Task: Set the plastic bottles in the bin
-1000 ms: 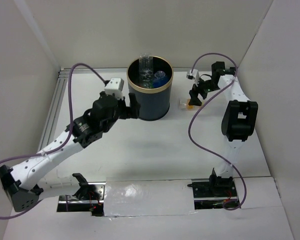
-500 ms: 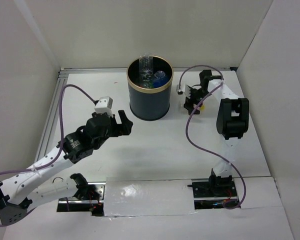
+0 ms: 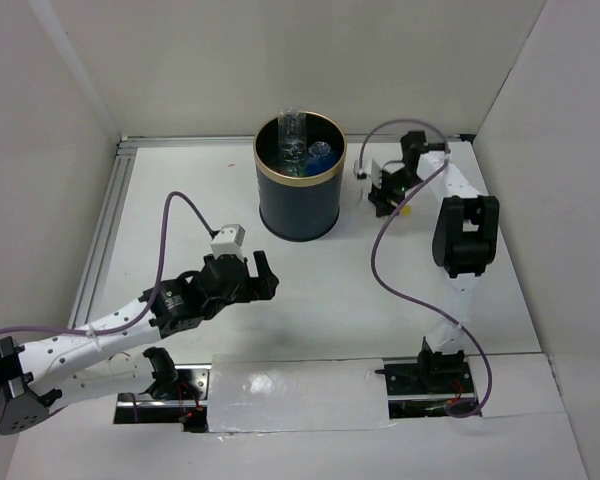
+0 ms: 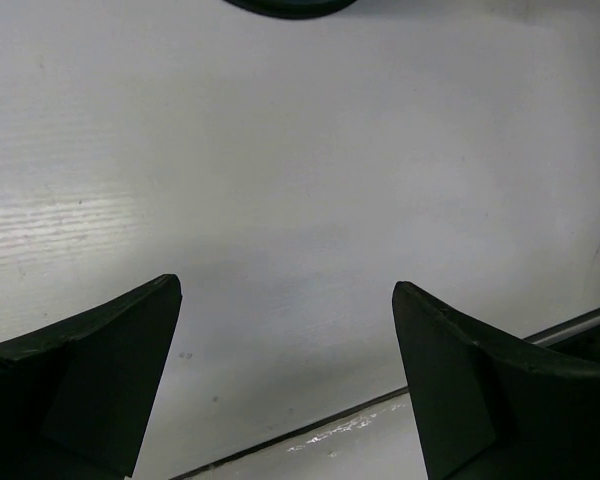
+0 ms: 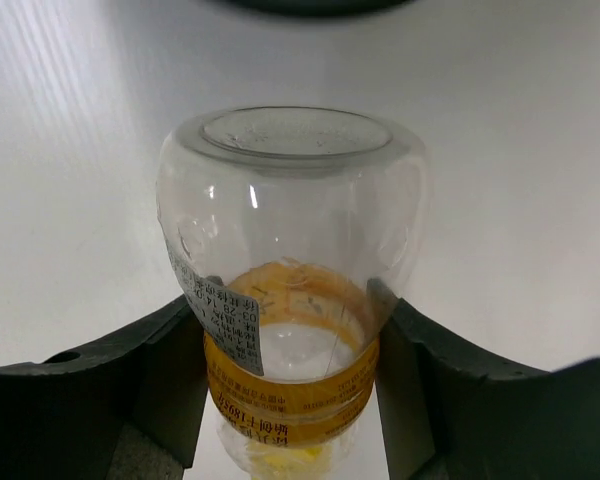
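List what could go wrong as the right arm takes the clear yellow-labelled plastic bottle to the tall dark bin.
1. The right gripper clamps the clear yellow-labelled plastic bottle only at its labelled end, the wide body jutting beyond the grip; it might pivot or slip.
2. The tall dark gold-rimmed bin already holds bottles, and one clear bottle pokes above the rim; the new one might strike it and bounce out.

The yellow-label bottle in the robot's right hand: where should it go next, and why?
The right hand is shut on the clear plastic bottle with the yellow label, beside the tall dark bin with the gold rim, not over its opening. It should probably lift the bottle and swing it left over the rim.
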Controlling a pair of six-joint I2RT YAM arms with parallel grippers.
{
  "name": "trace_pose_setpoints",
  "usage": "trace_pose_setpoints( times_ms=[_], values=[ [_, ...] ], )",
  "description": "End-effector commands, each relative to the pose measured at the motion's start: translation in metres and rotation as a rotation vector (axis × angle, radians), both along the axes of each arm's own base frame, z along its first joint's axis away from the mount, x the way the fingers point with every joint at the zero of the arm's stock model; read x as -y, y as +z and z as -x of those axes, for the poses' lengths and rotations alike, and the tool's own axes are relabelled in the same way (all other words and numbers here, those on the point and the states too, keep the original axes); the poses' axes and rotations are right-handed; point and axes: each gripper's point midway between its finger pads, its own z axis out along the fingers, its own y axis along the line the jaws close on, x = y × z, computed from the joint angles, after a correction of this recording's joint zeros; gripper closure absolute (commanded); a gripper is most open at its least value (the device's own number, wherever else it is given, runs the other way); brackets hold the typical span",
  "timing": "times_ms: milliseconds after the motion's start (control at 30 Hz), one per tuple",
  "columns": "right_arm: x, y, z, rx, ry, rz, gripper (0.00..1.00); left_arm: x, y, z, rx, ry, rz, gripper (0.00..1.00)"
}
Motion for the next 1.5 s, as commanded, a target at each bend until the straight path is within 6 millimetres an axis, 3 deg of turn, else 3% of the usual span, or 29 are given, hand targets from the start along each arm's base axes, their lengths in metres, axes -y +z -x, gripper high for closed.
trace_pose_setpoints(
  times_ms=[0, 67, 133, 267, 300, 333, 367, 433, 467, 600, 700, 733, 767, 800, 833, 867, 933, 967, 1067, 1100, 1133, 1167, 1233, 1267, 1300, 1367, 1400, 1433, 1467],
  values=[
    [-0.028, 0.165, -0.01, 0.278, 0.049, -0.221, 0.81, 0.005, -0.015, 0.004, -0.023, 0.038, 0.048, 0.0],
    [-0.038, 0.233, -0.009, 0.403, 0.037, -0.303, 0.83, 0.006, -0.02, 0.003, -0.018, 0.038, 0.055, 0.0],
    [-0.066, 0.318, -0.012, 0.614, 0.091, -0.428, 0.83, 0.013, -0.015, 0.0, 0.0, 0.03, 0.094, 0.0],
    [-0.125, 0.387, -0.003, 0.73, 0.132, -0.676, 0.73, 0.019, -0.016, -0.006, 0.015, 0.003, 0.049, 0.0],
    [-0.138, 0.389, 0.0, 0.695, 0.125, -0.722, 0.7, 0.021, -0.02, -0.005, 0.007, -0.014, 0.032, 0.0],
    [-0.168, 0.387, 0.007, 0.677, 0.19, -0.749, 0.67, 0.023, -0.017, -0.007, 0.01, -0.014, 0.036, 0.0],
    [-0.184, 0.366, -0.003, 0.617, 0.186, -0.74, 0.67, 0.024, -0.02, -0.007, 0.005, -0.014, 0.028, 0.0],
    [-0.209, 0.361, -0.006, 0.591, 0.213, -0.744, 0.67, 0.026, -0.018, -0.007, 0.014, -0.034, 0.026, 0.0],
    [-0.229, 0.34, -0.01, 0.523, 0.21, -0.749, 0.67, 0.026, -0.015, -0.007, 0.02, -0.034, 0.033, 0.0],
    [-0.256, 0.312, -0.019, 0.474, 0.191, -0.723, 0.6, 0.023, -0.014, -0.001, 0.028, -0.044, 0.046, 0.0],
    [-0.253, 0.302, -0.023, 0.465, 0.175, -0.688, 0.36, 0.017, -0.015, 0.001, 0.029, -0.028, 0.052, 0.0],
    [-0.247, 0.304, -0.027, 0.47, 0.162, -0.684, 0.3, 0.015, -0.01, 0.0, 0.04, -0.016, 0.071, 0.0],
    [-0.24, 0.303, -0.032, 0.478, 0.143, -0.675, 0.11, 0.013, -0.014, 0.002, 0.036, -0.016, 0.066, 0.0],
    [-0.239, 0.302, -0.029, 0.458, 0.137, -0.668, 0.0, 0.012, -0.018, 0.003, 0.031, -0.016, 0.058, 0.0],
    [-0.235, 0.307, -0.031, 0.46, 0.122, -0.675, 0.0, 0.011, -0.016, 0.003, 0.036, -0.016, 0.066, 0.0],
    [-0.227, 0.328, -0.023, 0.477, 0.108, -0.691, 0.0, 0.013, -0.011, 0.002, 0.042, -0.016, 0.073, 0.0],
    [-0.226, 0.336, -0.017, 0.465, 0.09, -0.709, 0.0, 0.013, -0.015, 0.002, 0.039, -0.021, 0.058, 0.0],
    [-0.22, 0.359, -0.009, 0.501, 0.068, -0.726, 0.0, 0.015, -0.012, 0.0, 0.04, -0.021, 0.059, 0.0],
    [-0.193, 0.378, -0.009, 0.508, -0.125, -0.733, 0.0, 0.018, -0.002, -0.003, 0.065, -0.04, 0.047, 0.0],
    [-0.176, 0.396, -0.004, 0.547, -0.188, -0.741, 0.0, 0.02, 0.004, -0.004, 0.077, -0.044, 0.051, 0.0],
    [-0.164, 0.394, -0.003, 0.529, -0.263, -0.735, 0.0, 0.021, 0.001, -0.003, 0.081, -0.066, 0.025, 0.0],
    [-0.138, 0.374, -0.013, 0.513, -0.376, -0.681, 0.0, 0.021, 0.008, -0.005, 0.098, -0.064, 0.025, 0.0],
    [-0.105, 0.36, -0.003, 0.47, -0.537, -0.641, 0.0, 0.022, 0.015, -0.008, 0.126, -0.067, 0.02, 0.0],
    [-0.081, 0.317, -0.007, 0.427, -0.667, -0.555, 0.0, 0.022, 0.02, -0.01, 0.144, -0.079, 0.01, 0.0],
    [-0.059, 0.302, -0.004, 0.419, -0.747, -0.516, 0.0, 0.023, 0.026, -0.012, 0.163, -0.076, 0.012, 0.0],
    [-0.028, 0.298, 0.02, 0.446, -0.877, -0.512, 0.0, 0.02, 0.026, -0.014, 0.176, -0.079, -0.011, 0.0],
    [-0.004, 0.257, 0.03, 0.407, -0.964, -0.442, 0.0, 0.02, 0.031, -0.015, 0.186, -0.07, -0.005, 0.0],
    [0.008, 0.274, 0.048, 0.479, -0.978, -0.478, 0.0, 0.019, 0.032, -0.017, 0.19, -0.059, -0.009, 0.0],
    [0.017, 0.266, 0.059, 0.485, -1.011, -0.478, 0.0, 0.019, 0.028, -0.017, 0.188, -0.065, -0.027, 0.0]
  ],
)
